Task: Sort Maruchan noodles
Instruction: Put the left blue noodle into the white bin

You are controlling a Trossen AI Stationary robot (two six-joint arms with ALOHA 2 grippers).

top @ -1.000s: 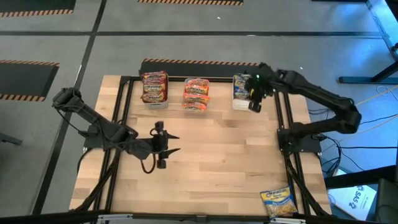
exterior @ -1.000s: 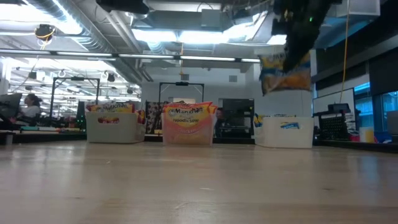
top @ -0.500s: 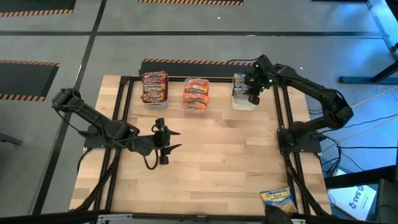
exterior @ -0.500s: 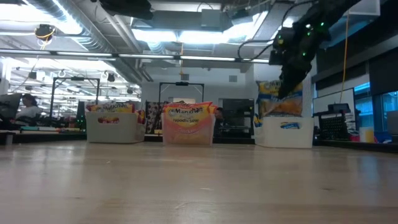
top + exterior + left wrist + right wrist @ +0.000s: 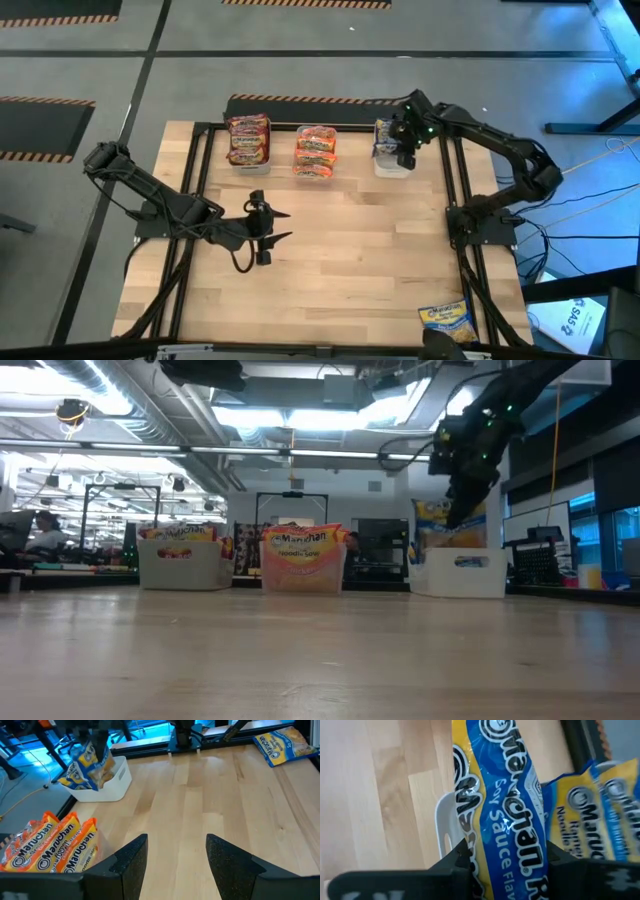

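Right hand point(image 5: 404, 152) over far-right white bin point(image 5: 388, 166), clamped on blue-yellow packet point(image 5: 507, 820); packet hanging long axis roughly level, lower end at or just inside bin rim per low view point(image 5: 452, 525). More blue-yellow packets point(image 5: 600, 815) already in that bin, just beside held one. Key relation: held packet directly above its matching bin, so next move likely a short drop and release, judged only from pose.

Left hand point(image 5: 268, 229) mid-bench, fingers spread, holding nothing, well apart from all packets. Left wrist view: fingers point(image 5: 131, 865) parted over bare wood.

Other bins on far edge: red-yellow packets point(image 5: 248, 139) far left, pink-orange packets point(image 5: 316, 151) centre.

Stray blue-yellow packet point(image 5: 447, 325) lying flat at near-right corner of bench point(image 5: 350, 260), long axis roughly left-right, slightly tilted. Nearer right arm's base than left hand; likely right arm's pick after release.

Readable text: "Maruchan" on orange packets point(image 5: 47, 845); "Soy Sauce Flav…" plus partial "Maruchan" on held packet; "Maruchan" on centre packets in low view point(image 5: 302, 555). Small print unreadable.
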